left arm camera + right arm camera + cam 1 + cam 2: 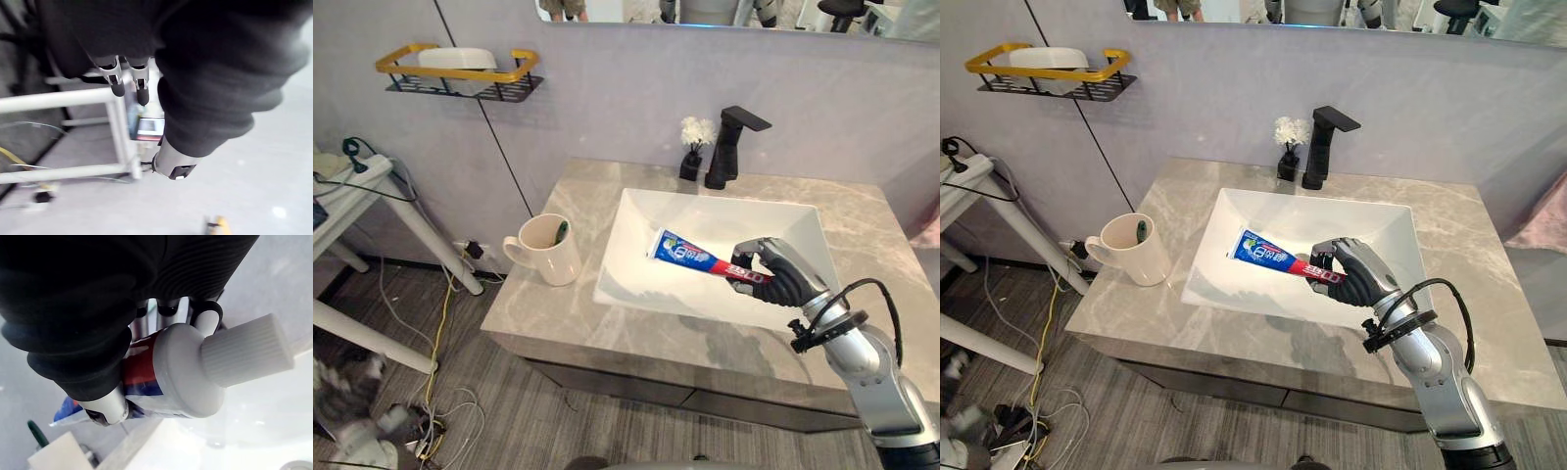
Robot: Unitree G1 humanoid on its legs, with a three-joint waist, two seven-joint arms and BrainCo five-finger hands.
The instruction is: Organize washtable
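Right hand [775,276] was clenched round the cap end of the toothpaste tube [690,255], holding it up over the sink [705,217]. The tube's flat end stuck out towards the mug [548,253] on the counter [570,208]. Left hand [129,82] was moving fast with its fingers spread, grasping nothing. Risks: the end-only grip could let the tube swing or drop into the sink. A tilted entry could tip the mug or snag on the toothbrush [561,231] inside.

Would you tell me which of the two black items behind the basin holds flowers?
The small black vase, standing just left of the taller black faucet, holds the white flowers.
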